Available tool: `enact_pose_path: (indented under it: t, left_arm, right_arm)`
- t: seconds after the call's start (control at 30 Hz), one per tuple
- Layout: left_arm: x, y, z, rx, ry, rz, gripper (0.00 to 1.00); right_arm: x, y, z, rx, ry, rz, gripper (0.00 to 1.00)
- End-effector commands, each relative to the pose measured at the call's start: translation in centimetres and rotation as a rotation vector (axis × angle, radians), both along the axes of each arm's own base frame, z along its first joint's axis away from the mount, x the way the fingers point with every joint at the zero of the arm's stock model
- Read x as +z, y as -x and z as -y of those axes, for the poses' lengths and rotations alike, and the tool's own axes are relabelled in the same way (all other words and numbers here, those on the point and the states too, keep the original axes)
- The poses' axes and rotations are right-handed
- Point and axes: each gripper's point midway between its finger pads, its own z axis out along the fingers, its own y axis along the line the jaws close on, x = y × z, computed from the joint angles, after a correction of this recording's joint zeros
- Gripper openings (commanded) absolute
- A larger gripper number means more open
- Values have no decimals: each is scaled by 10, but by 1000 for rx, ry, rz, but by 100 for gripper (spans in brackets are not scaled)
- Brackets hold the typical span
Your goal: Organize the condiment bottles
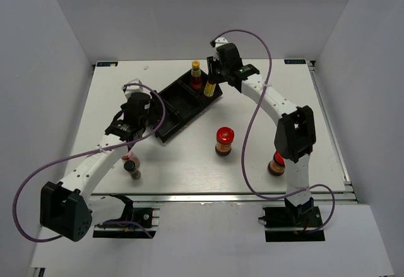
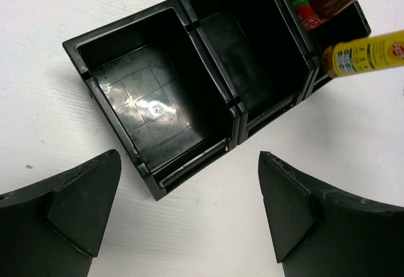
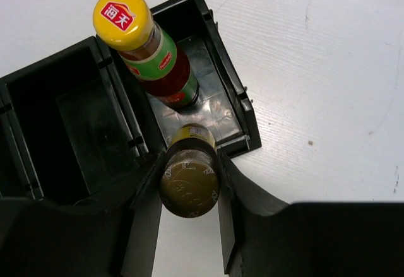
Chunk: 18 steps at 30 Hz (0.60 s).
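— At the far right end of the tray [image 1: 172, 120], what do we have?

— We see the right end effector [image 3: 189, 163] clamped on a slim bottle [image 3: 188, 187] with a tan cap and a yellow label. It is held upright at the outer wall of the end compartment. We cannot tell whether its base rests on anything. Inside that same compartment stands a yellow-capped bottle [image 3: 154, 56] of red sauce.

— What crowds us there?

— That standing bottle is just beside the held one, and the compartment wall lies right under it.

— And on our left?

— Our left end effector [image 2: 186, 211] hangs with its fingers spread wide over the counter [image 1: 189, 163], near the tray's opposite end compartment. Under the left arm [image 1: 95, 163], near the counter's front edge, a pink-capped bottle [image 1: 130, 161] and a dark-capped bottle [image 1: 134, 173] stand close together, partly hidden by it. One red-lidded jar [image 1: 225, 141] stands mid-counter, apart from the tray. We see a second red-lidded jar [image 1: 276, 165] half hidden behind the right arm [image 1: 293, 135]
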Motion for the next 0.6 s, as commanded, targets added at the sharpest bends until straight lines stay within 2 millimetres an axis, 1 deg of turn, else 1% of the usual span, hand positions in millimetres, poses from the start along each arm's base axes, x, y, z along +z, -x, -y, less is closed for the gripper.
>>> enact_pose_path:
  t: [0.0, 0.17, 0.27, 0.3, 0.37, 0.43, 0.47, 0.53, 0.57]
  left_arm:
    - [14, -6, -2, 11, -6, 40, 98]
    - [11, -8, -1, 4, -10, 29, 98]
    - [8, -9, -1, 6, -19, 21, 98]
    - [8, -9, -1, 7, -20, 20, 98]
    - [7, -9, -1, 7, -21, 19, 98]
    - [7, -9, -1, 6, -22, 19, 98]
    - [7, -9, -2, 6, -24, 19, 98]
    - [7, -9, -2, 4, -26, 20, 98]
    - [6, -9, -2, 2, -28, 17, 98]
  right_arm:
    - [44, -25, -18, 27, -71, 175, 7]
    - [21, -31, -28, 50, -50, 154, 7]
    - [9, -34, -28, 36, -21, 150, 9]
    - [8, -35, -28, 34, -7, 153, 9]
    - [3, -37, -27, 24, 13, 151, 12]
    - [0, -36, -29, 30, 26, 151, 21]
    - [-1, -35, -31, 33, 29, 152, 27]
    - [-1, -33, -34, 41, 28, 151, 45]
    - [-1, -32, -35, 44, 26, 150, 50]
